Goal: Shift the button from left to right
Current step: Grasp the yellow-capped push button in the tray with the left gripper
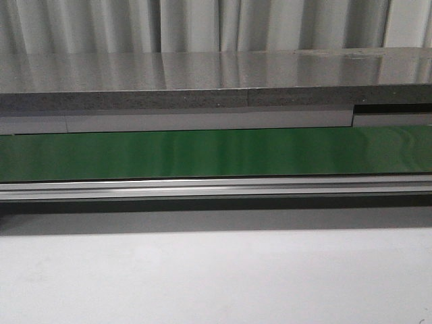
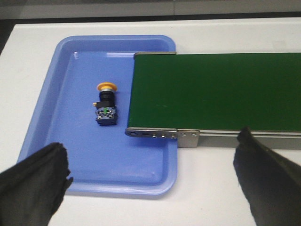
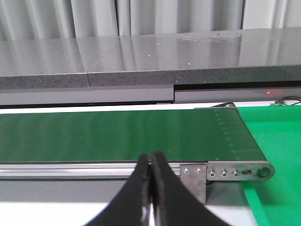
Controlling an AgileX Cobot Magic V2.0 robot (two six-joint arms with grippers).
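The button [image 2: 106, 104] lies on its side in the blue tray [image 2: 56, 84], just beside the end of the green belt [image 2: 216, 92], its long axis running away from the left gripper [image 2: 155, 179], whose fingers [image 2: 33, 183] are spread wide, empty; that arm is nearer. The right gripper [image 3: 151, 188] has its fingers pressed together, empty, over the belt's far end
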